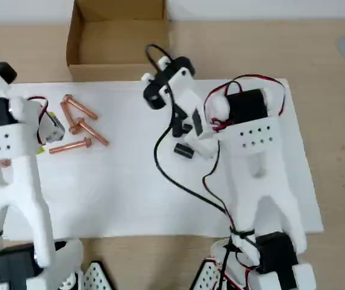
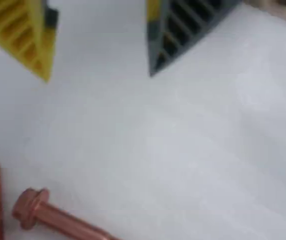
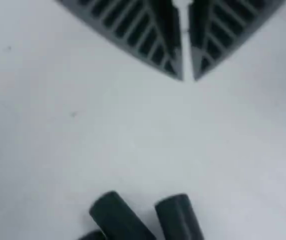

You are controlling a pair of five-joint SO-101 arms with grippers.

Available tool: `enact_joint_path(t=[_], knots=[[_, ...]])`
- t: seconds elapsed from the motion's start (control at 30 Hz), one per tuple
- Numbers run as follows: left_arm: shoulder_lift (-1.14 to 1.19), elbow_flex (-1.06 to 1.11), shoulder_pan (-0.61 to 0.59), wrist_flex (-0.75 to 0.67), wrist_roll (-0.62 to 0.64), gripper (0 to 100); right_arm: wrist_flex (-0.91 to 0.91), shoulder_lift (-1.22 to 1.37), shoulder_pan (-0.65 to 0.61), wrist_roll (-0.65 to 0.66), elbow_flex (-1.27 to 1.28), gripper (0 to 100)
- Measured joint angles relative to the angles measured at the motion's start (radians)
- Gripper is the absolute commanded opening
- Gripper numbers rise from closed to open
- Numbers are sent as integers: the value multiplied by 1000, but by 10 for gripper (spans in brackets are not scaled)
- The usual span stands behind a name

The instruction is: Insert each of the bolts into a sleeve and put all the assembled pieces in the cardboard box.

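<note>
Left gripper (image 2: pixel 98 72) spread open near the copper flanged bolts (image 1: pixel 75 124) at 9 o'clock, right gripper (image 3: pixel 188 75) pinched shut beside the black cylindrical sleeves (image 3: pixel 116 214) at centre: descending unopened, it could knock them rolling.

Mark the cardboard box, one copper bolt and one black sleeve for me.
cardboard box (image 1: pixel 121 42), high view, on its bare floor.
copper bolt (image 2: pixel 30 207), left wrist view, on its flanged head.
black sleeve (image 3: pixel 178 220), right wrist view, on its side wall.
</note>
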Motion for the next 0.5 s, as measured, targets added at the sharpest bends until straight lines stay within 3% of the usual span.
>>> enact_joint_path(t=[0.27, 0.5], knots=[[89, 12, 0, -2, -44, 143, -2, 2, -5, 0, -37, 15], [89, 12, 0, -2, -172, 143, -5, 2, -5, -160, -172, 16]])
